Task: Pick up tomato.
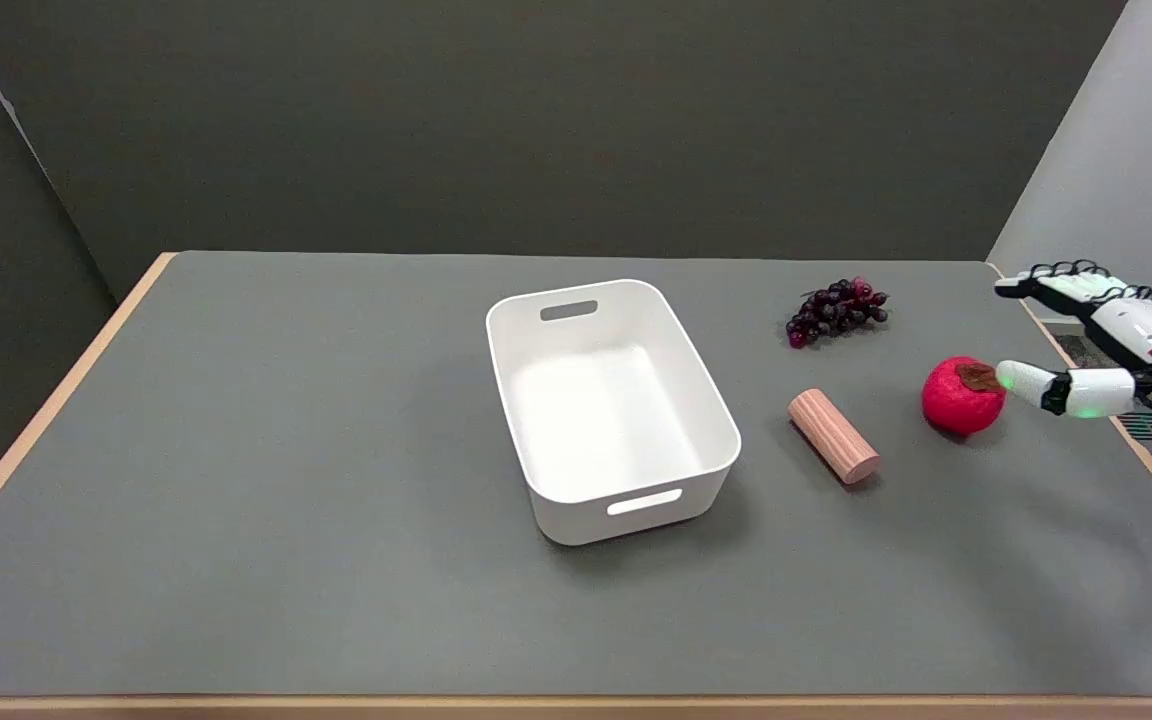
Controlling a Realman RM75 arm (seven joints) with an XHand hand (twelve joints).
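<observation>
Fingers spreading on right hand (1101, 345) beside tomato (962, 396) — thumb tip nearing its right side; far fingers should be curling over before closing.

1 head view, set high above the table's (236, 600) near edge, looks down and across toward the far wall. The bin (611, 410) sits mid-frame; the table fills most of it.

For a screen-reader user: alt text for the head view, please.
A white-and-black robot right hand, open, reaches a round red tomato on a grey table. Left of it lie a pink ribbed cylinder, dark purple grapes and an empty white plastic bin.
</observation>
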